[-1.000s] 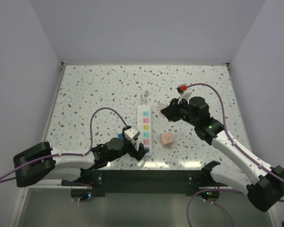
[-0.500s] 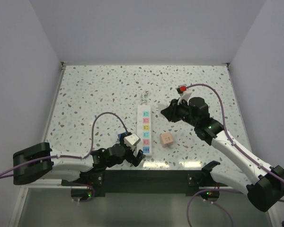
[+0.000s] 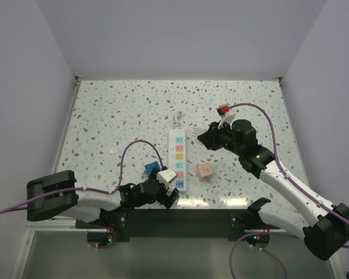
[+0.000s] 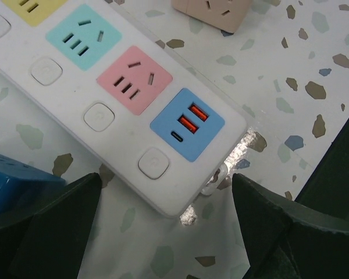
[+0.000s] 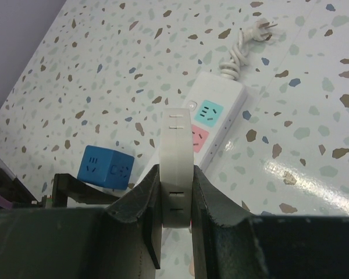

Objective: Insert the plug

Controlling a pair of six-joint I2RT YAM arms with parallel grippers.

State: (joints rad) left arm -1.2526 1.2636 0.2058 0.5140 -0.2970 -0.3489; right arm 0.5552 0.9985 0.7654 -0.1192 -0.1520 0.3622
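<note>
No print on the power strip (image 3: 177, 152) could be read; its sockets were told apart by coloured panels only, shown in the left wrist view as yellow, teal and pink, then a blue panel (image 4: 187, 124) with two orange USB ports and a small oval port, each panel with a round white button (image 4: 99, 117) beside it. The left arm lay low and folded along the near edge of the speckled table (image 3: 104, 116), and the left gripper (image 3: 170, 196) sat at the near end of the strip with its dark fingers (image 4: 46, 226) spread wide, one to each side of that end, grasping nothing. The right arm reached up from the near right corner and bent at the elbow, carrying the right gripper (image 3: 205, 138) above the table, just right of the strip's far half. Its fingers (image 5: 142, 197) were clenched on the plug (image 5: 177, 133), a flat white block held edge-on, with small dark slot marks along its narrow face; the plug was clear of the strip and of the table. A blue cube (image 3: 152, 169) with socket slots on its faces lay just left of the strip's near end, and a tan cube (image 3: 205, 171) lay to the strip's right. The strip's own white cord (image 5: 244, 49) lay bunched at its far end.
</note>
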